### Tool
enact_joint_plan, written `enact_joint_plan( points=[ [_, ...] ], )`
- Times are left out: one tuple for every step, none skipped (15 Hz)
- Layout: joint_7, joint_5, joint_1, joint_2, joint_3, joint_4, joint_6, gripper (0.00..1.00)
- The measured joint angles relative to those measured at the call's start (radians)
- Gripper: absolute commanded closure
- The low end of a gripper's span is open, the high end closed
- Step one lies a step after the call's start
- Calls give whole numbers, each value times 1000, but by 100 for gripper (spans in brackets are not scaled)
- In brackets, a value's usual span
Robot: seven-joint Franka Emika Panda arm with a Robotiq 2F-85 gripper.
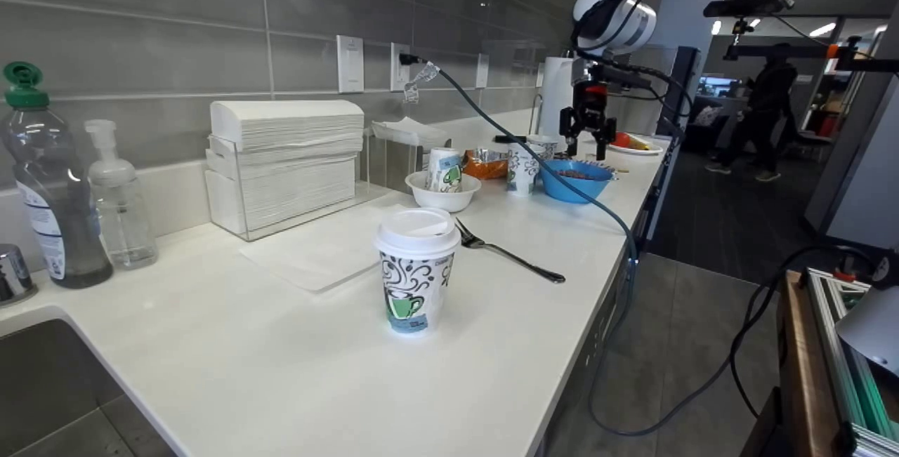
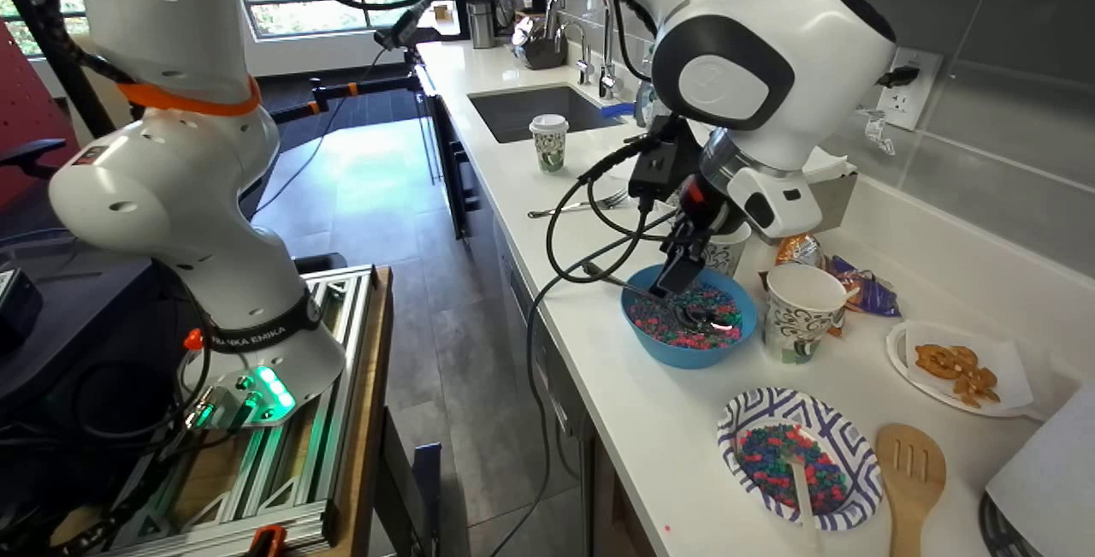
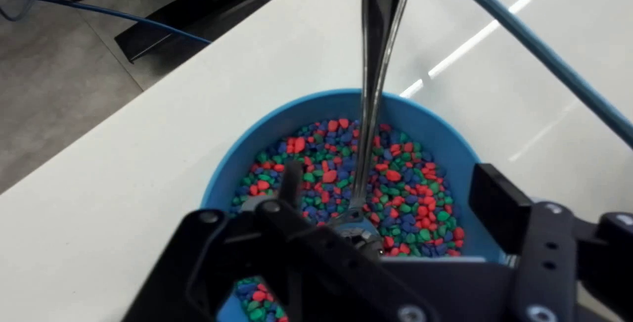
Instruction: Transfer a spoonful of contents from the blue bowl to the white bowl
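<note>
In an exterior view, at nine o'clock from the blue bowl (image 1: pixel 562 192), sits a plain white bowl (image 1: pixel 444 200), probably your target, with a paper cup (image 1: pixel 444 164) in it; a spoonful tipped there could strike the cup and scatter. Rightward, your gripper (image 1: pixel 586 151) hangs over the blue bowl, fingers spread, pinching nothing. In the wrist view the spoon (image 3: pixel 371 99) lies between them, handle over the rim at twelve o'clock, its partly hidden head among red, green and blue pebbles (image 3: pixel 405 198). If you close off-centre, the smooth metal may swivel or slip deeper; if a fingertip presses the rim, the bowl may tip and spill. Farther right, at two o'clock, a blue-grey cable (image 3: pixel 541 46) crosses; should the gripper or handle snag it, a lifted spoonful would probably be jolted off.
</note>
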Motion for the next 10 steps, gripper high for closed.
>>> enact_joint_plan(
  points=[
    [0, -41, 3, -27, -3, -21, 2, 0],
    [0, -87, 5, -58, -6, -45, 3, 0],
    [-4, -128, 5, -92, -9, -72, 7, 0],
    [-18, -162, 5, -127, -11, -101, 16, 0],
    [-45, -192, 5, -163, -13, -133, 40, 0],
    [-70, -216, 5, -202, -13, -169, 74, 0],
    [-89, -235, 5, -241, -13, -202, 110, 0],
    [-91, -238, 5, -266, -13, -220, 118, 0],
    [-91, -237, 5, -272, -13, -219, 117, 0],
    [-91, -237, 5, -270, -13, -217, 117, 0]
  ],
)
